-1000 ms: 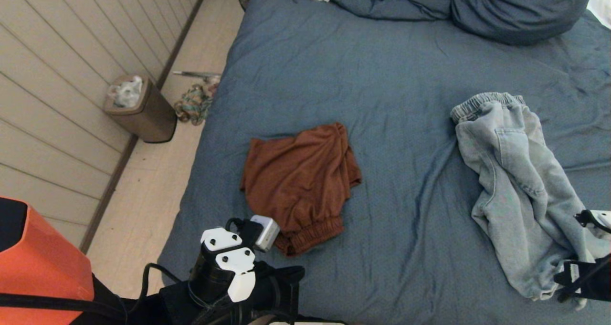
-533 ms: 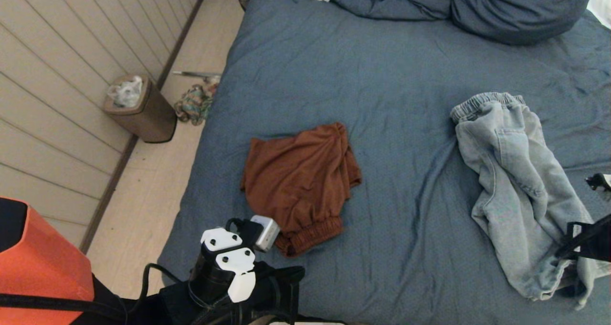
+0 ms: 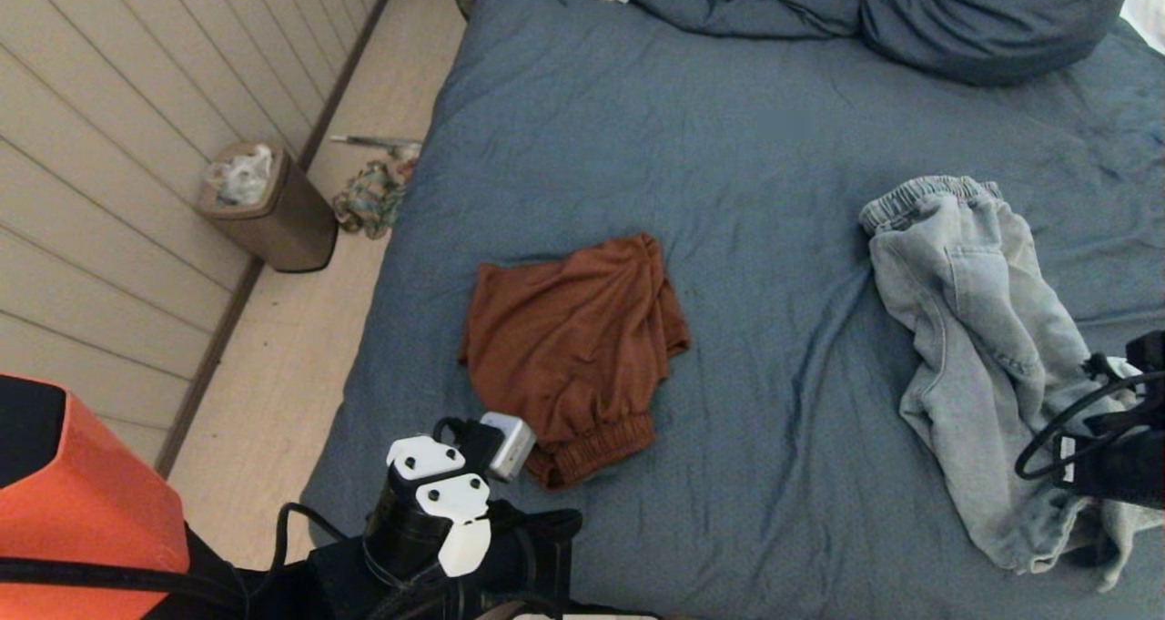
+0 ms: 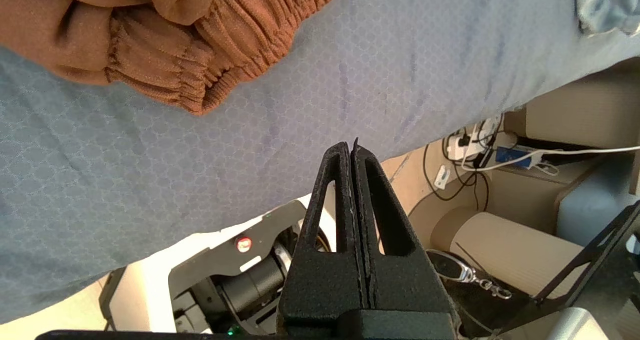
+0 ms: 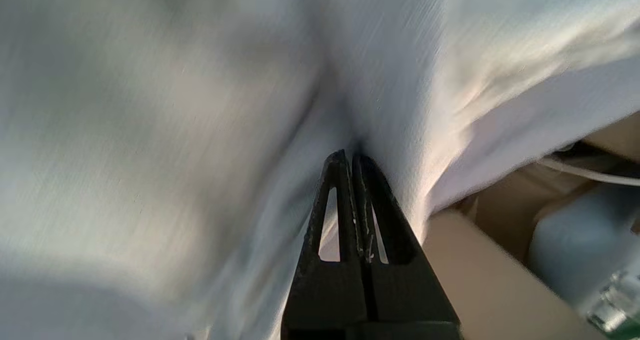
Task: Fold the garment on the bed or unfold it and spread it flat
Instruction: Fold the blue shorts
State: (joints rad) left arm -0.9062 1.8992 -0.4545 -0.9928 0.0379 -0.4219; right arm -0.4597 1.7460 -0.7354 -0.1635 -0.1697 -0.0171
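The bed [image 3: 728, 147] has a wrinkled slate-blue cover. Pale denim trousers [image 3: 974, 329] lie crumpled on its right side. My right arm [image 3: 1110, 456] reaches over their near end. In the right wrist view, the right gripper [image 5: 350, 155] is shut, its tips pinching a puckered fold of the pale fabric [image 5: 150, 130]. Rust-brown shorts [image 3: 573, 338] lie bunched mid-bed, waistband toward me. The left arm [image 3: 437, 502] is parked at the near bed edge. The left gripper [image 4: 351, 148] is shut and empty, a short way from the shorts' waistband [image 4: 165, 45].
A bunched blue duvet and pillow [image 3: 910, 10] fill the far end. On the floor to the left stand a brown bin [image 3: 264, 206] and a heap of cloth [image 3: 369, 197]. An orange block [image 3: 73, 511] sits near left. Cables [image 4: 480, 140] lie below the bed's near edge.
My right gripper has closed from open onto the trousers' fabric, and the right arm has shifted down and inward over their near end. The left arm has not moved.
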